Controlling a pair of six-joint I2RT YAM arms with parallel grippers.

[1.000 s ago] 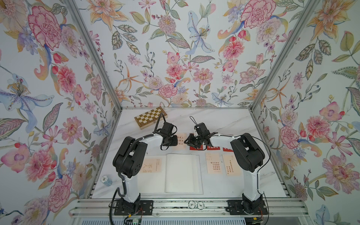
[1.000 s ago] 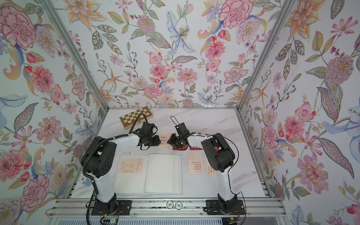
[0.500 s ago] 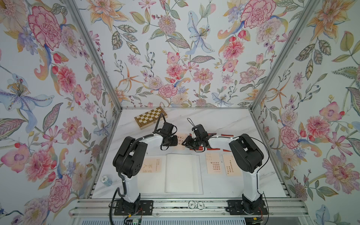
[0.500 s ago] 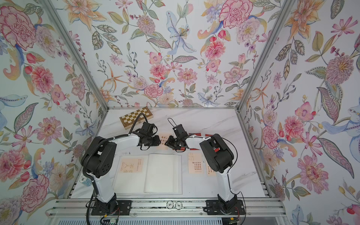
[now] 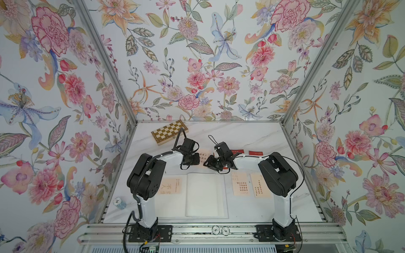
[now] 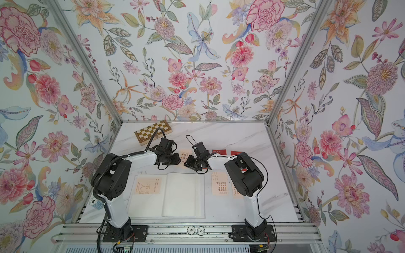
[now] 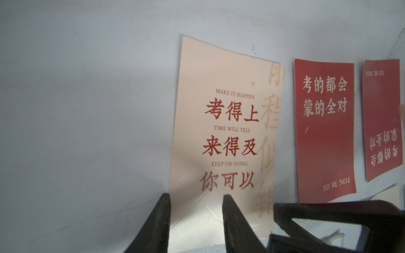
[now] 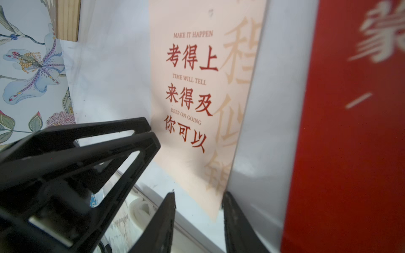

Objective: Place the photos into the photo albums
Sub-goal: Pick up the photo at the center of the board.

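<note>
Two pairs of jaws stand spread over one peach paper card [image 7: 223,131] with red words.
It lies just beyond the open white photo album [image 5: 205,192]; I'd pin it with my left gripper [image 7: 195,197], then lift an edge with my right gripper [image 8: 198,195].

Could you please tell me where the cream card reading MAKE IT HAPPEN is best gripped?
Probably by its short edge below the last line of characters, coming from the album side: the cream card lies flat and thin, and a corner of that edge sits between the open fingers of the right gripper.
</note>
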